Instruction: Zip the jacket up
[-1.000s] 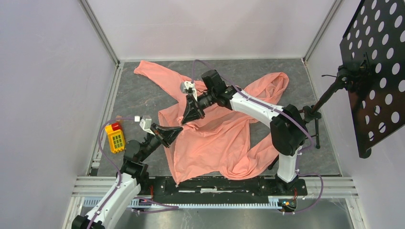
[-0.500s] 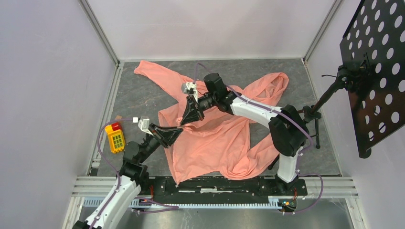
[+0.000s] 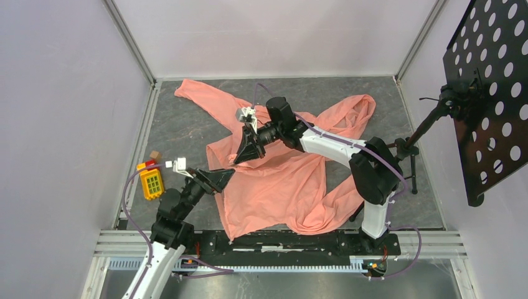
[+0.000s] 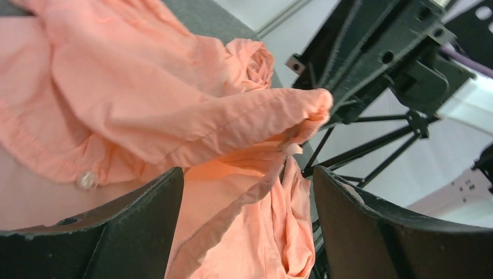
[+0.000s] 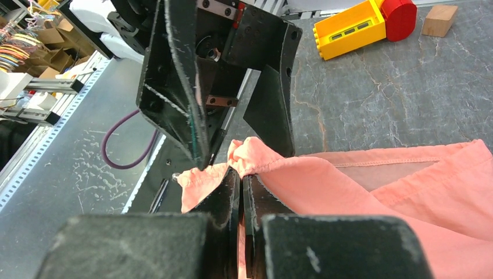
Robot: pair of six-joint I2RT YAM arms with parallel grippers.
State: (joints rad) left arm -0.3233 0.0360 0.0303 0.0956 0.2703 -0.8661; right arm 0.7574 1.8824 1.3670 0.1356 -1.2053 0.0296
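Jacket: the large thin salmon-pink fabric jacket (image 3: 280, 187) lies crumpled on the middle of the grey stone-pattern table (image 3: 187, 124). One sleeve reaches to the far left corner, another bunched part lies at the far right, and the lower edge is near the arm bases.
Right gripper: the right gripper (image 3: 243, 156) is clenched on a small fold at the left edge of the jacket. In the right wrist view its two black fingers (image 5: 224, 197) are pressed together with the fabric pinched between them, and the fold is lifted well above the table.
Left gripper: the left gripper (image 3: 223, 177) is released, its fingers spread wide. It stands just beside the pinched fold, at the left edge of the jacket. In the left wrist view the fabric shows between the two fingers (image 4: 134, 232) but neither one presses it.
Fabric detail: a small pale round button (image 4: 86, 180) sits on a hem of the jacket.
Left of the jacket: a yellow plastic toy block with a red end (image 3: 149, 180) and a small wooden cube (image 3: 155, 155), both apart from the fabric.
Right side: a black perforated panel on a stand (image 3: 492, 93).
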